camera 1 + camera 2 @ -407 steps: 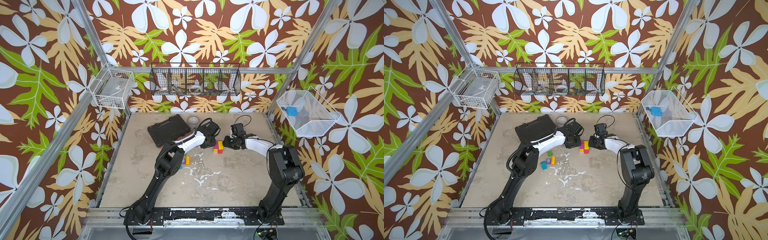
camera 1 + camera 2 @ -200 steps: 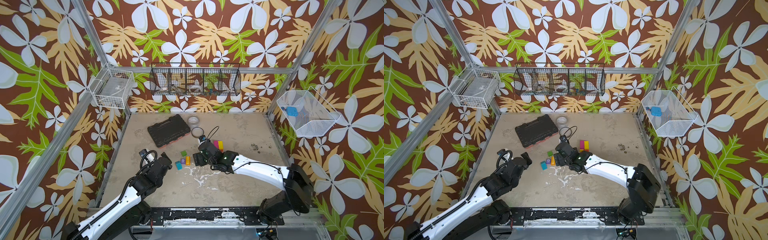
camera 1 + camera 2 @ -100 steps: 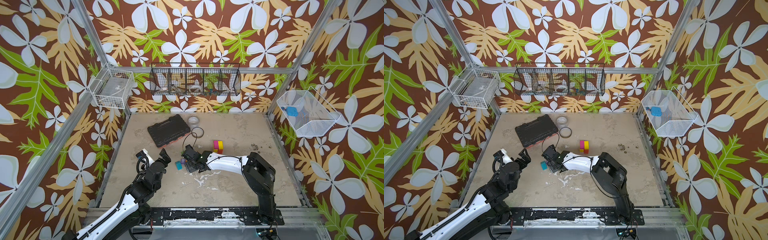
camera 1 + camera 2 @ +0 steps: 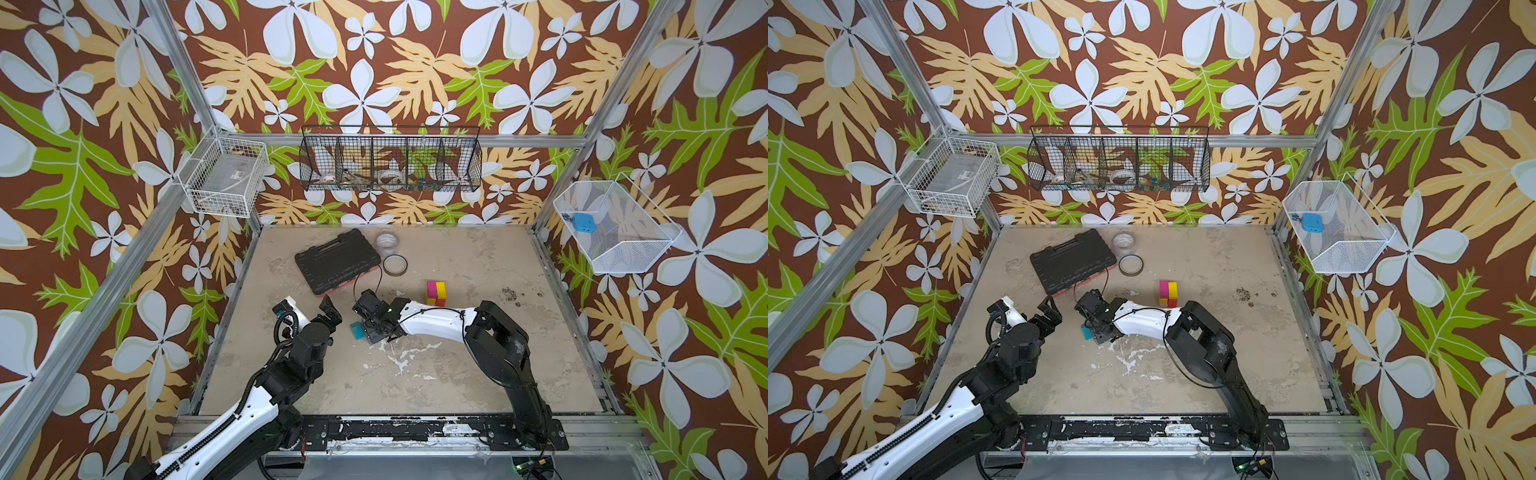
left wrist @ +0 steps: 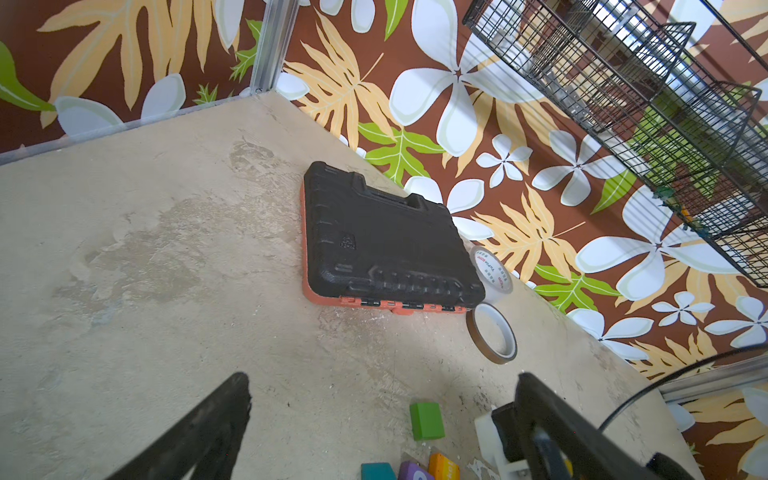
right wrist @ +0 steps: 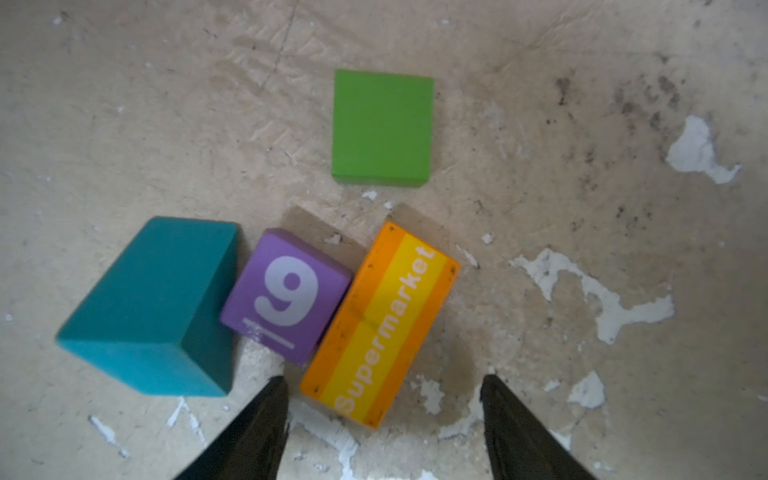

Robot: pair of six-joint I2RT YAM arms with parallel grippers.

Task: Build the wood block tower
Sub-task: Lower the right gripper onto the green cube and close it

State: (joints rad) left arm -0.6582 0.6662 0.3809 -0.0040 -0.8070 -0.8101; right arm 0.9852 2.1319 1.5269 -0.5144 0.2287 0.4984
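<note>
The right wrist view alone gives the writing. The orange block (image 6: pixel 380 324), striped yellow, reads "Supermarket" in white, and the purple block (image 6: pixel 286 297) bears a white underlined "9". The purple block sits between the orange block and the teal block (image 6: pixel 153 307), touching both. The plain green block (image 6: pixel 382 126) lies apart from them. The right gripper (image 6: pixel 384 381) has its jaws apart astride the near end of the orange block, gripping nothing.

In both top views this gripper covers most of the cluster, left of the table's (image 4: pixel 457 374) centre, and only the teal block shows. The tower (image 4: pixel 436 293), magenta and yellow above yellow and red, appears only in the top views, mid-table and well apart.

The left wrist view shows the left gripper (image 5: pixel 382 380) spread wide and empty. It also shows the black tool case (image 5: pixel 386 245) toward the back edge. Red print on the clear tape roll (image 5: pixel 492 270) is too small to read.
</note>
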